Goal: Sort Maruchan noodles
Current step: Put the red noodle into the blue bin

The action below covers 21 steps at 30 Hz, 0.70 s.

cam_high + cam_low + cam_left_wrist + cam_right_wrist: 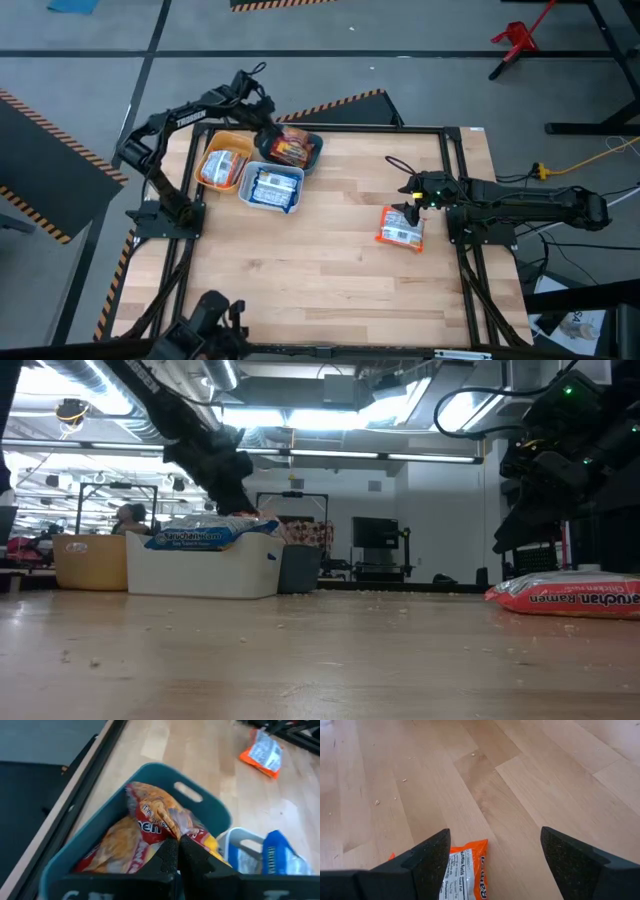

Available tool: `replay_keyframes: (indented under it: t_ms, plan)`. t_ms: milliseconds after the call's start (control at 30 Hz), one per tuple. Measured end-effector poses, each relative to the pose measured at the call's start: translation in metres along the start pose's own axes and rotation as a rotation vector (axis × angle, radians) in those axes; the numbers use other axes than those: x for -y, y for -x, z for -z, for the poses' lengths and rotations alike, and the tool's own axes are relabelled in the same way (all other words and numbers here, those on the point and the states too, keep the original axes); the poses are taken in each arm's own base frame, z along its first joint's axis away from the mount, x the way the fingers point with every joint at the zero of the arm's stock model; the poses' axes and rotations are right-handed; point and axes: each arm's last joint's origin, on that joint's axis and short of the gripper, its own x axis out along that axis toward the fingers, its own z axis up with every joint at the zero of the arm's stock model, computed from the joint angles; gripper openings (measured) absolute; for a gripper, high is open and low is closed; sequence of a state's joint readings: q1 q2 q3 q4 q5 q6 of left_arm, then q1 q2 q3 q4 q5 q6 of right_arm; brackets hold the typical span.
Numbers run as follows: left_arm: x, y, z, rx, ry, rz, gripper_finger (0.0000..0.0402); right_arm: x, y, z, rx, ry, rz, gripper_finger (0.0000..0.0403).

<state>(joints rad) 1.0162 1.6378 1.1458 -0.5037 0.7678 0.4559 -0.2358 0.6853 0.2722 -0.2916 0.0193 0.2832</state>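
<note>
The bench [330, 250] is pale wood planking, matt and speckled with crumbs. The noodle packets [400, 228] are crinkly, glossy plastic film, the teal bin [150, 785] is smooth matt plastic. The right claw [492, 857] has fingers [427, 855] faced in rough, grainy black padding.

You see only part of the orange packet [462, 870] in the right wrist view; the frame edge and a dark finger [422, 862] cut it off. Beside the teal bin [200, 802], the white bin [245, 840] and its blue packet [280, 855] run off the frame. The teal bin's packets [290, 148] carry print too small to read from above.
</note>
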Motion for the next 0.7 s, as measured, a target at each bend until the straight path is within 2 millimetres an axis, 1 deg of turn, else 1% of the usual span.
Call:
replay_keyframes:
  t_ms: [133, 233, 333, 400, 533, 700]
  plan:
    - [-0.011, -0.001, 0.007, -0.02, 0.022, -0.029, 0.0, 0.0, 0.0, 0.0, 0.0, 0.0, 0.0, 0.0296]
    - [-0.015, -0.002, 0.01, -0.028, 0.028, -0.037, 0.0, 0.0, 0.0, 0.0, 0.0, 0.0, 0.0, 0.0296]
    - [-0.018, -0.004, 0.012, -0.094, 0.025, -0.144, 0.0008, 0.0, 0.0, 0.0, 0.001, 0.0, 0.0, 0.0296]
    - [-0.018, -0.006, 0.012, -0.15, -0.006, -0.229, 0.0021, 0.0, 0.0, 0.0, 0.001, 0.0, 0.0, 0.0296]
    - [-0.016, -0.01, 0.012, -0.211, -0.056, -0.306, 0.0057, 0.0, 0.0, 0.0, 0.0, 0.0, -0.001, 0.0296]
    - [-0.013, -0.013, 0.01, -0.221, -0.064, -0.313, 0.0107, 0.0, 0.0, 0.0, 0.0, 0.004, -0.002, 0.0296]
